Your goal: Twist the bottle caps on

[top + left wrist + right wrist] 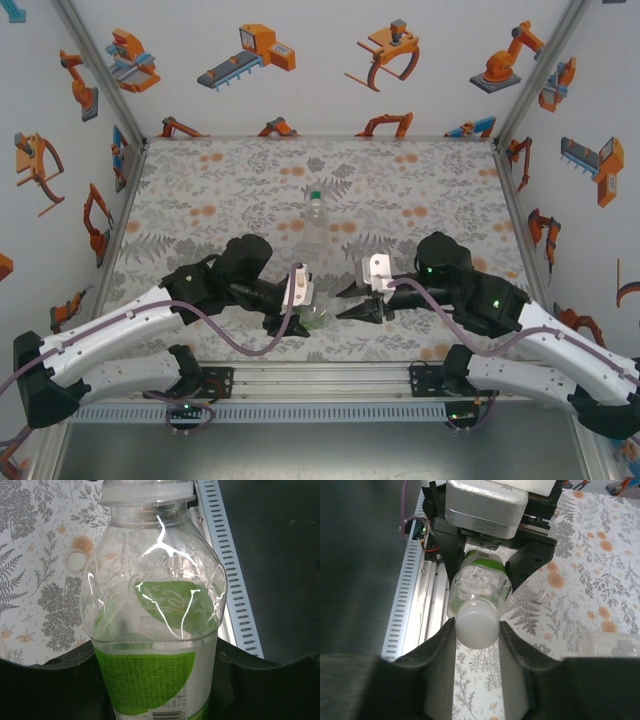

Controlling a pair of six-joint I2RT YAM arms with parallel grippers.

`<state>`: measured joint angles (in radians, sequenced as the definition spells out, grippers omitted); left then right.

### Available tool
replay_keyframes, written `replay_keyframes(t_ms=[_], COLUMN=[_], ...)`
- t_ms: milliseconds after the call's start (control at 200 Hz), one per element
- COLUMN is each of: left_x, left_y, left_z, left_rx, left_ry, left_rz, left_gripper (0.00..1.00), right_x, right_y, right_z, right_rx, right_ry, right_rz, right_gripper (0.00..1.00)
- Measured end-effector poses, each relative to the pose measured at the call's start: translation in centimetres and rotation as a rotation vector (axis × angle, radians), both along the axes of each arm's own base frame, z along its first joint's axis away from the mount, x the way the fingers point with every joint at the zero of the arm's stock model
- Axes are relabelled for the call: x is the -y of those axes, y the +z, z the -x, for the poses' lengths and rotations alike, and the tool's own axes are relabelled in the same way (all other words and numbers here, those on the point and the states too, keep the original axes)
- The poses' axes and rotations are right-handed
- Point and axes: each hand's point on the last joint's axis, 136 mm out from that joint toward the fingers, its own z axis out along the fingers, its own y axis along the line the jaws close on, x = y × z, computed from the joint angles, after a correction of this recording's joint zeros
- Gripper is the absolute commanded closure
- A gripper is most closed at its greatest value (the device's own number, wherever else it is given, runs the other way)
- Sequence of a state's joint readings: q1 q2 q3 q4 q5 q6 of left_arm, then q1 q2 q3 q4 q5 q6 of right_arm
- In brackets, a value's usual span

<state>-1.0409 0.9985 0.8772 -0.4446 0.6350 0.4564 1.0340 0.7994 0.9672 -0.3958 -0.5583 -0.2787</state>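
Cap atop bottle sits pinched in right claw.

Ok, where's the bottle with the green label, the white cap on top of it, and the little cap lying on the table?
green-label bottle [145,680], left wrist view, on its green label.
white cap [477,628], right wrist view, on the cap's round top.
loose cap [76,560], left wrist view, on the cap's middle.
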Motion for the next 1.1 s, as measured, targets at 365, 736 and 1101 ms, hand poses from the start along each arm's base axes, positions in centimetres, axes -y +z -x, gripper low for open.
replay_keyframes(t_ms=[365, 736, 1101], left_x=[0.1, 1.8, 1.8], left_y=[-1.2, -4.2, -3.3], left_z=[-1.4, -4.7, -5.1], left_rx=[0.019, 0.043, 0.070], left_ry=[0.068, 0.183, 0.208], left_rz=[-0.051, -0.130, -0.104], left_gripper=[1.00, 1.00, 1.00], right_x=[-0.1, 3.3, 4.5], right_y=[-1.4, -6.3, -5.6], right_z=[-3.0, -9.3, -10.9], right_rx=[-0.310, -1.087, -1.117], right_ry=[-0.257, -0.954, -1.056], right_rz=[-0.027, -0.137, -0.240], right_gripper=[1.00, 1.00, 0.43])
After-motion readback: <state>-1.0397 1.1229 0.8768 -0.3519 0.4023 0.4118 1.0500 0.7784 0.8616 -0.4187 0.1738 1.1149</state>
